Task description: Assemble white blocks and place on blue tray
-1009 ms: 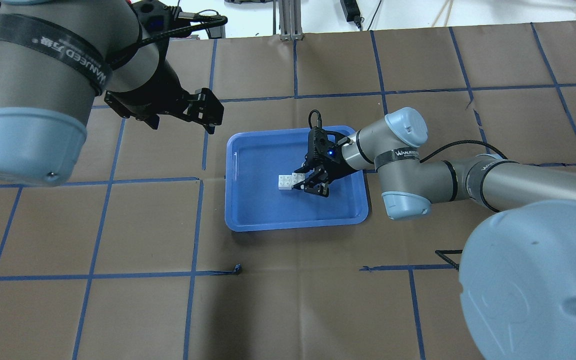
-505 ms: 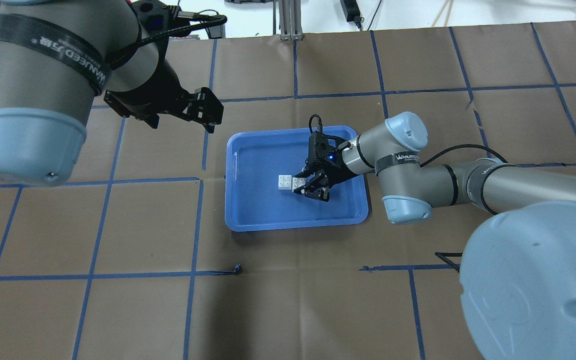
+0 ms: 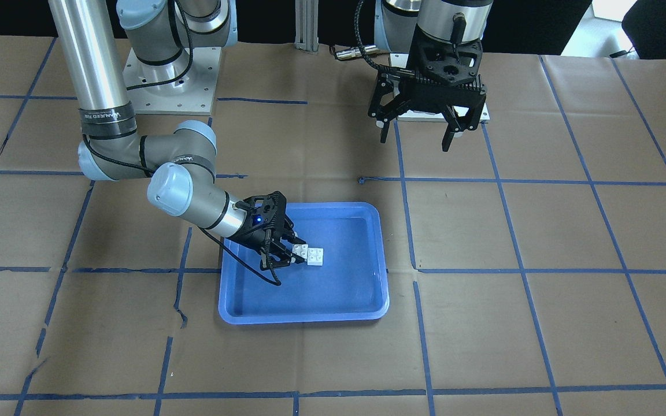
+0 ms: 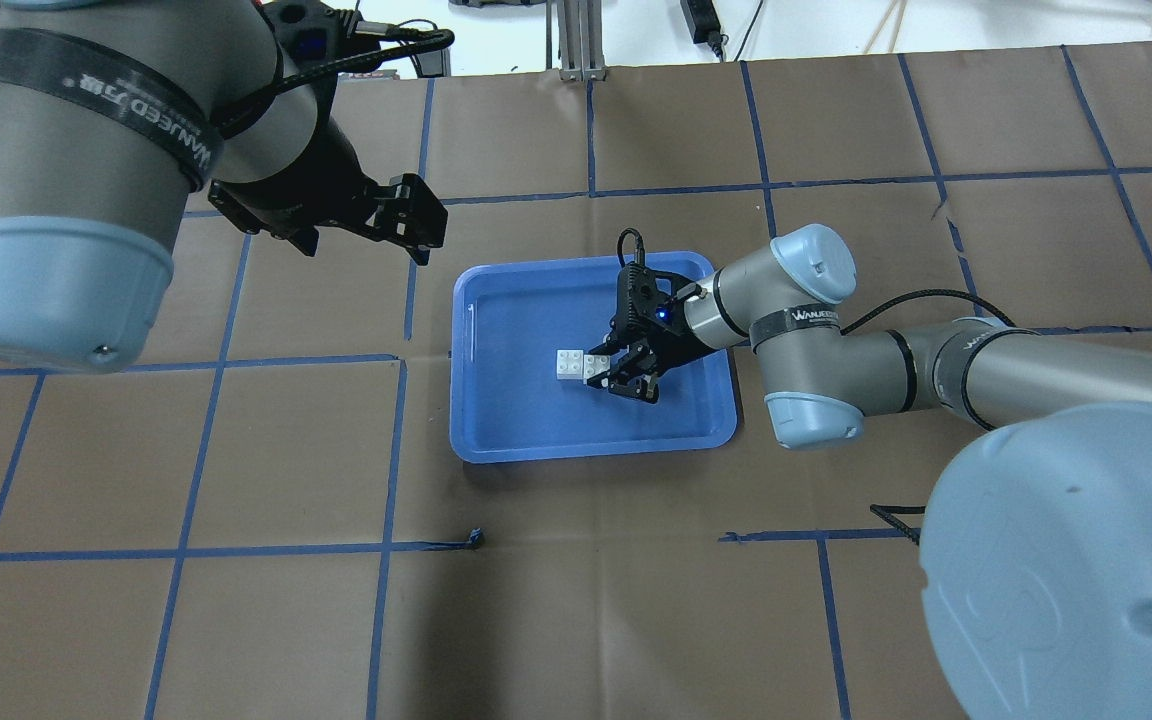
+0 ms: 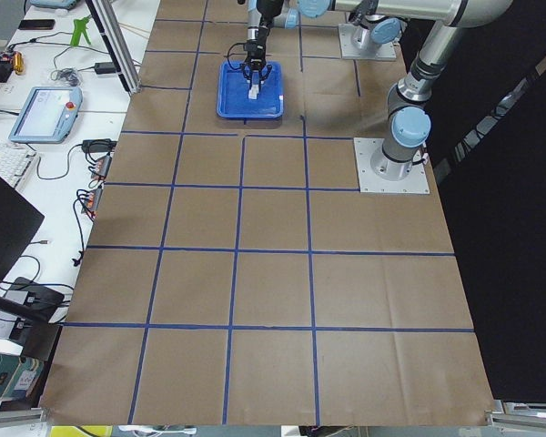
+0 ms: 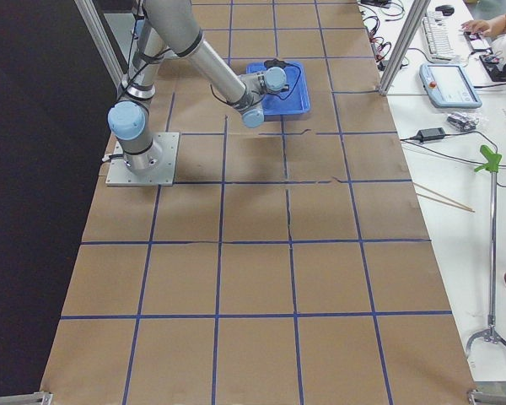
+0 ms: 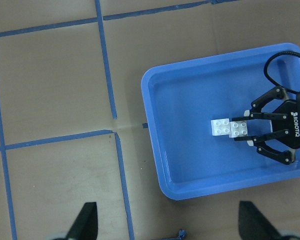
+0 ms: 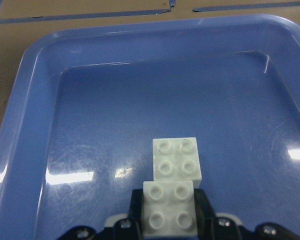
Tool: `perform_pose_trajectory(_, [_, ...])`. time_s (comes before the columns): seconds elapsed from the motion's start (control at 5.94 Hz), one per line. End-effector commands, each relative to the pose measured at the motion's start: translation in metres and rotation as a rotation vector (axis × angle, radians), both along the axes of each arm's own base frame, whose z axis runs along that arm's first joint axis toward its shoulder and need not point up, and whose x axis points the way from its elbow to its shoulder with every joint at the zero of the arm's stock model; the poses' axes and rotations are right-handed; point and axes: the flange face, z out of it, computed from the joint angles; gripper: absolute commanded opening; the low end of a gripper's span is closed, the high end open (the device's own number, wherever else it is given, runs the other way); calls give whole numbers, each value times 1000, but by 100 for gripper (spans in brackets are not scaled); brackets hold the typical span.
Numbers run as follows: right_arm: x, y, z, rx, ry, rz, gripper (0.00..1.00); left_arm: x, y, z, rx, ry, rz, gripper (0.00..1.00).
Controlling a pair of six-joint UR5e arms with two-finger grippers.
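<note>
Two white blocks (image 4: 579, 365) lie side by side, touching and slightly offset, on the floor of the blue tray (image 4: 506, 420). My right gripper (image 4: 596, 368) reaches into the tray from the right and is shut on the nearer block (image 8: 169, 207). The other block (image 8: 176, 159) sticks out beyond the fingertips. The pair also shows in the front view (image 3: 309, 253) and in the left wrist view (image 7: 231, 128). My left gripper (image 4: 418, 226) hangs open and empty above the table, beyond the tray's far left corner. Its fingertips (image 7: 86, 222) frame the left wrist view.
The table is covered with brown paper marked by a blue tape grid (image 4: 396, 450). The tray's raised rim (image 8: 35, 55) surrounds the blocks. The right arm's wrist (image 4: 811, 262) hangs over the tray's right edge. Desks with devices stand beyond the table's far edge (image 6: 451, 84).
My right wrist has shifted slightly toward the tray's near side. The blocks stay at the same spot in the tray. The left arm has not moved.
</note>
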Motion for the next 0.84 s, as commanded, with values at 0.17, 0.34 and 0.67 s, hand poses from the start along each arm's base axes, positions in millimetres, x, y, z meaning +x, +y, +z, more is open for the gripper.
perform_pose_trajectory(0.17, [2,1,0,3,-5,2,31,0,0,0,-1,0,-1,99])
perform_pose_trajectory(0.34, [2,1,0,2,-5,1,31,0,0,0,-1,0,1,99])
perform_pose_trajectory(0.67, [3,-1,2,1,-9,-28,30,0,0,0,-1,0,1,99])
